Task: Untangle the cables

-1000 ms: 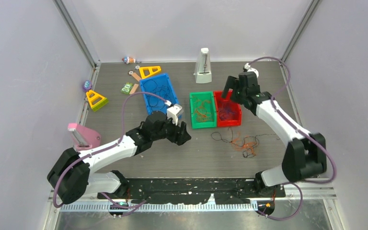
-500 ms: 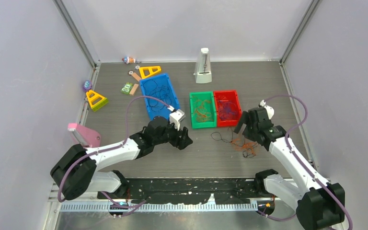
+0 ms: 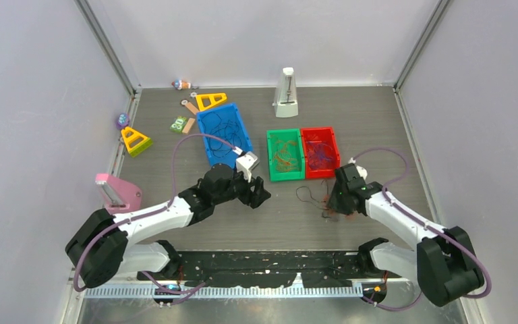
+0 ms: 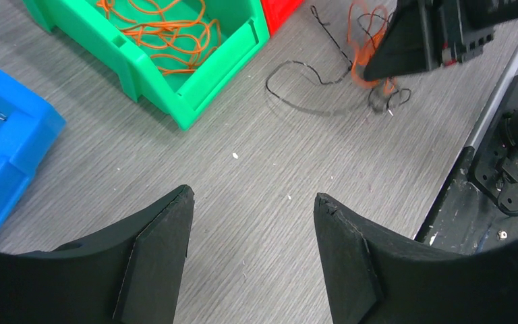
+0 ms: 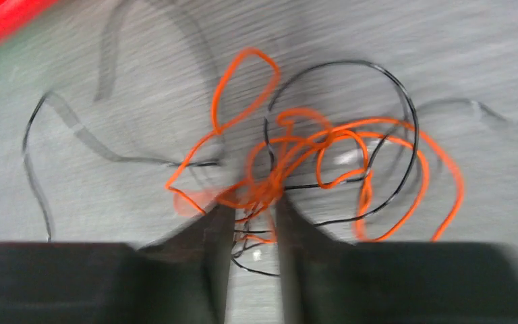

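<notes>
From the middle of the table (image 3: 276, 223), the loose cables (image 5: 290, 152) lie on it at four o'clock. My right gripper (image 5: 251, 216) is down on them, with strands between its fingers (image 5: 199, 270). The middle bin (image 3: 286, 177) and rightmost bin (image 3: 324, 173) touch side by side at one o'clock. The leftmost bin (image 3: 205, 138) sits apart at eleven, and a metronome (image 3: 286, 88) stands behind them at twelve. More cables lie in all three bins. My left gripper (image 4: 253, 202) hangs over bare table at seven o'clock of the middle bin.
</notes>
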